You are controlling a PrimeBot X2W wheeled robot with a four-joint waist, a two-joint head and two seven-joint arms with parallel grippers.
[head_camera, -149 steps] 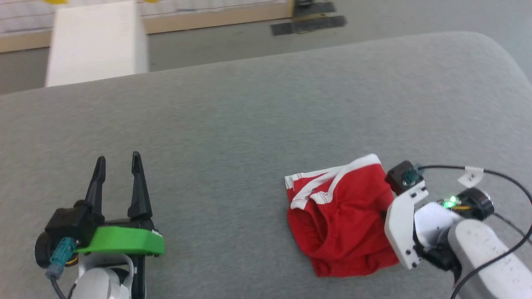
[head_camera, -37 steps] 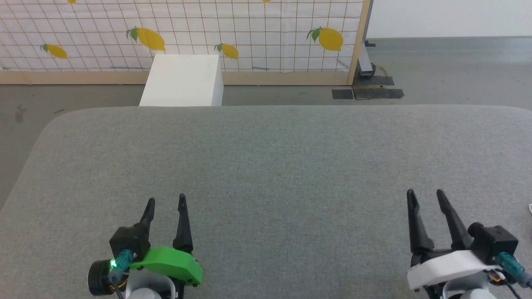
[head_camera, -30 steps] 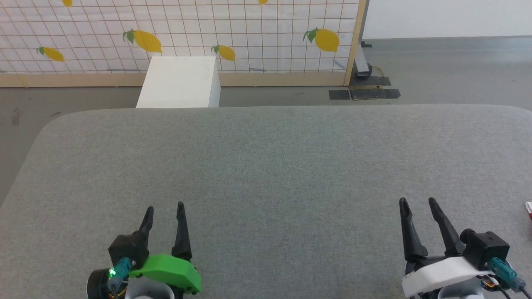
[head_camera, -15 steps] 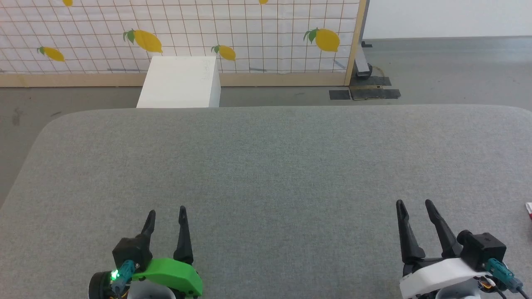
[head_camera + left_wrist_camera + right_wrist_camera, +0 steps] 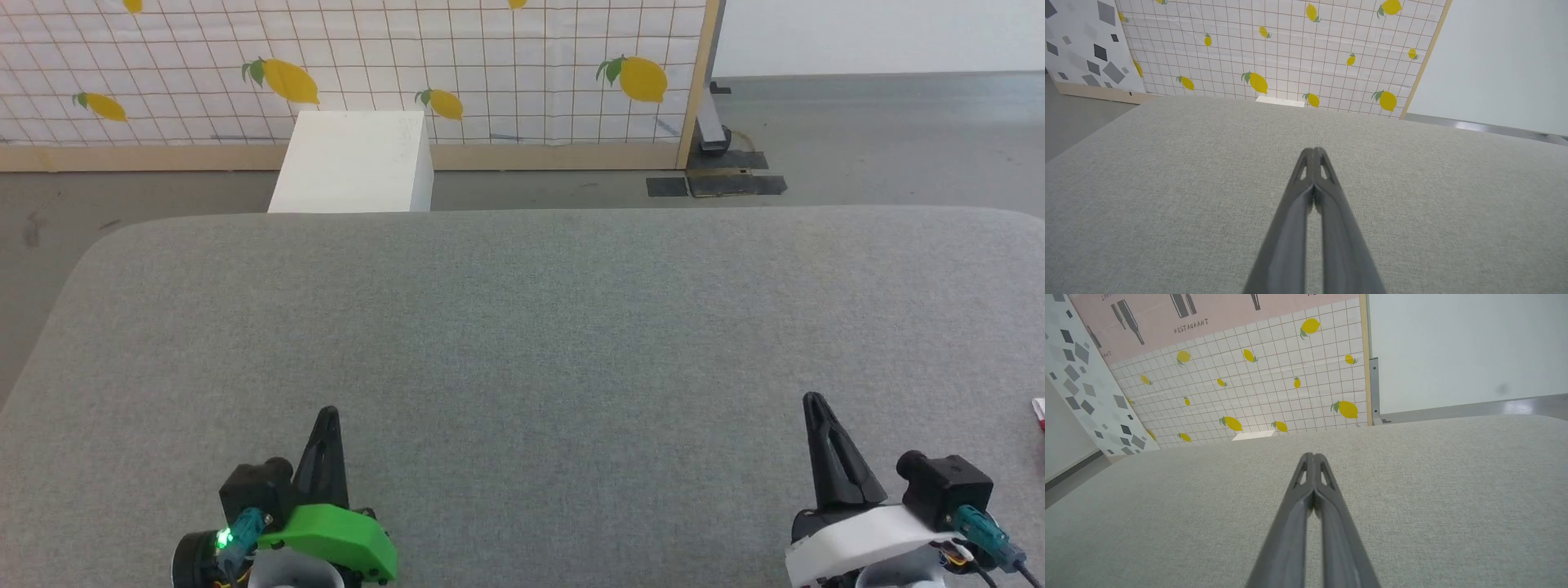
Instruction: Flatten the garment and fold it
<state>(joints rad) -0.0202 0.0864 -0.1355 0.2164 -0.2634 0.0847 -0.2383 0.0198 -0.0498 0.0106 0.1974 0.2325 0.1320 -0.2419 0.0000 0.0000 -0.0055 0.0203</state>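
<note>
A staged test room: lemon-print partition (image 5: 490, 73), padded grey table (image 5: 522, 327).

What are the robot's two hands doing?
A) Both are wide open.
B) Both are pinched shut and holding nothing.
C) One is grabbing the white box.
B: the left hand and the right hand each have their two fingers pressed together above the grey table, with nothing between them.

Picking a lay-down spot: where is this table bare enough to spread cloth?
The grey table is bare from its far edge by the white box down to, and between, the left gripper and right gripper. Only those two near corners are crowded.
</note>
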